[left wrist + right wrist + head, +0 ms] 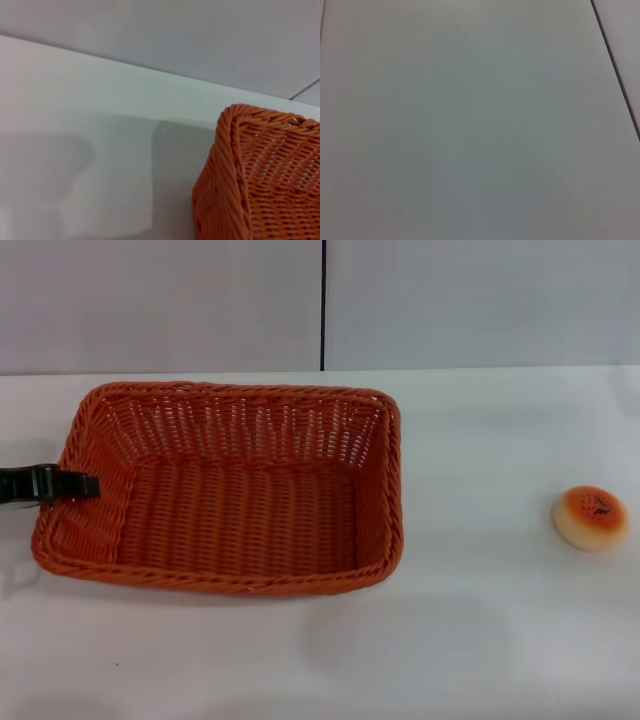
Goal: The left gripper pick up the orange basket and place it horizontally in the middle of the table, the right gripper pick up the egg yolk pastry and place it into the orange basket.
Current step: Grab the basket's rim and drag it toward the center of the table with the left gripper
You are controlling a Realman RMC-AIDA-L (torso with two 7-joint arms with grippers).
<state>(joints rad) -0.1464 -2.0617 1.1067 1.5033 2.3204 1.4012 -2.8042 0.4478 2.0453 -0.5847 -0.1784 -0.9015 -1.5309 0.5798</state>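
Head view: left gripper [85, 484] meets orange basket [230, 490], grip seemingly hidden.

The black slim left hand [75, 484] is cut off by the head view's left edge at the woven orange wicker basket's [230, 490] left rim, so its closure cannot be told, while the left wrist view shows only one corner of that basket [260, 175], and the right hand appears nowhere.

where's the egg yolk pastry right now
In the head view the egg yolk pastry sits alone on the white table at the robot's far right, well clear of the orange basket, which lies left of centre.
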